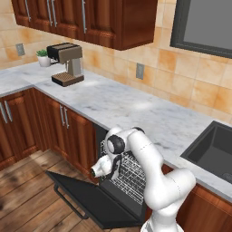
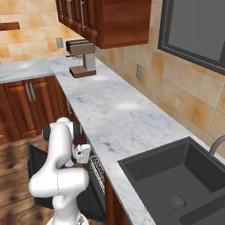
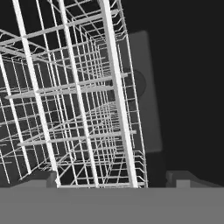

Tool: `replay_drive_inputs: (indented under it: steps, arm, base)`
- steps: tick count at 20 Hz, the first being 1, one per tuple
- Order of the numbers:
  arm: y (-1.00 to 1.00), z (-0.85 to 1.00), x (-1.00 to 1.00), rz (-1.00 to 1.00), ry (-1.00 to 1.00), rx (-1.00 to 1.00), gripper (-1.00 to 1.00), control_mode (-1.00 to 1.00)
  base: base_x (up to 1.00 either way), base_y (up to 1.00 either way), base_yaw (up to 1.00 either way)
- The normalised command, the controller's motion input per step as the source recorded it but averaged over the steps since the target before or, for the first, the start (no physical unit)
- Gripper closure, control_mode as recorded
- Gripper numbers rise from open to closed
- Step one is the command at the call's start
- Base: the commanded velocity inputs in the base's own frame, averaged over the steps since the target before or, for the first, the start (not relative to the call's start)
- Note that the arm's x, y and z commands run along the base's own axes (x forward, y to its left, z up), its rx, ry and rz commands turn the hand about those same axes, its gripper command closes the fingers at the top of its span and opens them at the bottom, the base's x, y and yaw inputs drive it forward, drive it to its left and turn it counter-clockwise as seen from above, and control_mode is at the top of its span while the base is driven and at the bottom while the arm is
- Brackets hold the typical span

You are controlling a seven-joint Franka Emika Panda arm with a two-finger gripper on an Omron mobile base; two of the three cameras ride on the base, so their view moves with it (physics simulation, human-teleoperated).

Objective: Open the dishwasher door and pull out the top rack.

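A: Entry, step in hand. The dishwasher door [image 1: 97,201] is seen partly lowered, slanting above the wooden floor, with its bar handle at the outer edge. Step 1 of 2 is judged complete.

B: And the top rack [image 1: 131,174]?

A: It is seen in the open cavity under the marble table [image 1: 136,108], right of the reddish-brown cabinets. Whether it has been drawn forward at all cannot be told. Step 2 is judged to be in hand.

B: Position of the gripper [image 1: 105,168]?

A: It is held at the cavity mouth, just in front of the wire grid. In the hand view the rack's front edge wires are seen very near, between the 2 finger tips [image 3: 41,178]. The jaws are spread wide; nothing is pinched.

B: What is called for next?

A: Judged: a front wire of the rack should be brought fully between the jaws, the jaws pressed onto it, then a straight level pull outward over the door. Contact with a wire cannot be confirmed yet.
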Motion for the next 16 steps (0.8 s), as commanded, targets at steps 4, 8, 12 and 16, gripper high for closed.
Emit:
replay_drive_inputs:
  steps: [4,8,12,16]
  arm:
    - [-0.14,0.03,0.26,-0.04,-0.01,0.03,-1.0,-1.0]
    - [-0.25,-0.17,0.37,-0.03,0.0,0.03,-1.0,-1.0]
    - [-0.32,-0.33,0.45,-0.01,0.0,0.06,-1.0,-1.0]
    - [-0.39,-0.45,0.39,0.0,0.0,0.12,-1.0,-1.0]
  base:
    - [0.0,0.0,0.0]
    - [0.0,0.0,0.0]
    - [0.0,0.0,0.0]
    - [0.0,0.0,0.0]
